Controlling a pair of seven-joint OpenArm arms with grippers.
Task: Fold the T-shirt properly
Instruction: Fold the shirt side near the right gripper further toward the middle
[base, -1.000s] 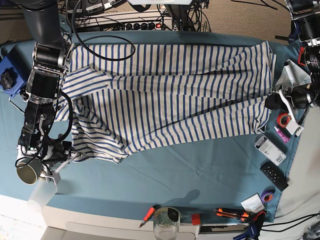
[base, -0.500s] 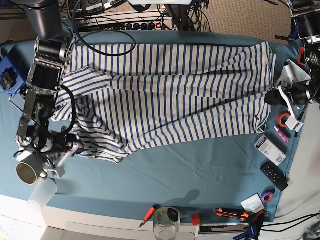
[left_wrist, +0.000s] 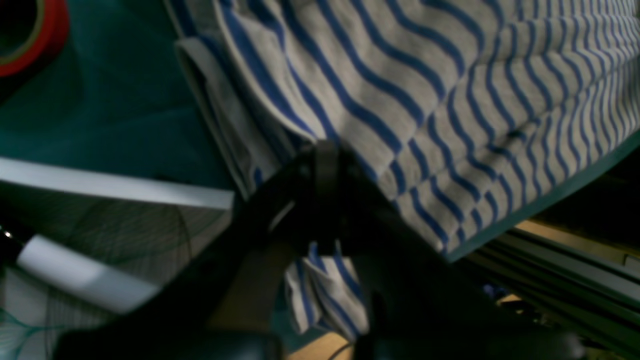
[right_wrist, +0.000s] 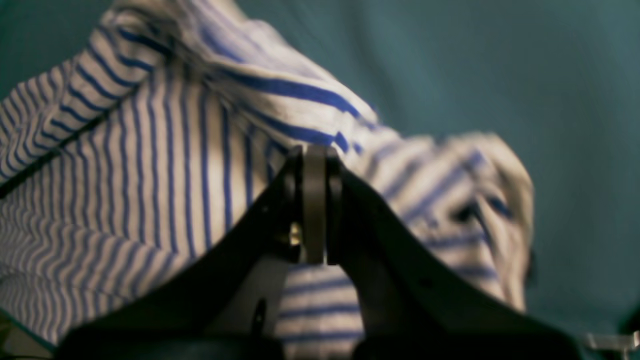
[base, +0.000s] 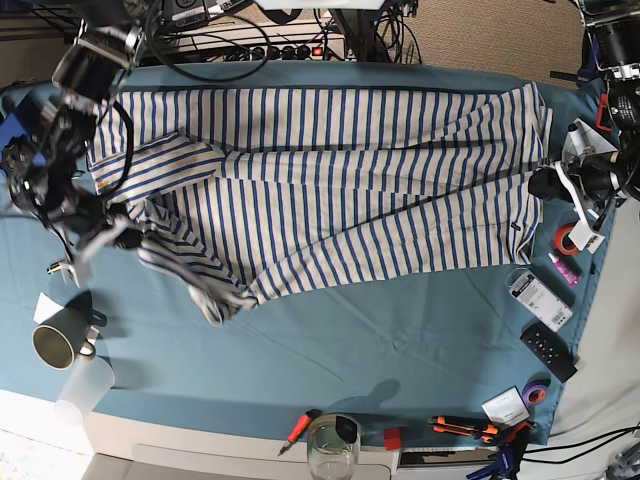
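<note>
The cream-white, blue-striped T-shirt (base: 340, 190) lies spread across the teal table cloth (base: 350, 340), folded roughly lengthwise with creases. At the base view's left, my right gripper (base: 118, 232) is shut on the shirt's lower-left part and holds it lifted a little. In the right wrist view its jaws (right_wrist: 314, 155) are pressed together on striped cloth (right_wrist: 150, 175). At the base view's right, my left gripper (base: 543, 186) is shut on the shirt's right edge. The left wrist view shows this gripper (left_wrist: 326, 150) pinching the hem (left_wrist: 450, 100), with a fold of cloth hanging below.
A mug (base: 55, 345) and a plastic cup (base: 85, 385) stand at the front left. A glass (base: 332, 450) and hand tools (base: 470, 428) line the front edge. A red tape roll (base: 568, 240), small boxes and a remote (base: 548, 350) sit at the right edge.
My right arm has swung from the front left, near the mug, toward the back, dragging the shirt's lower-left part up and inward. The left gripper has hardly moved.
</note>
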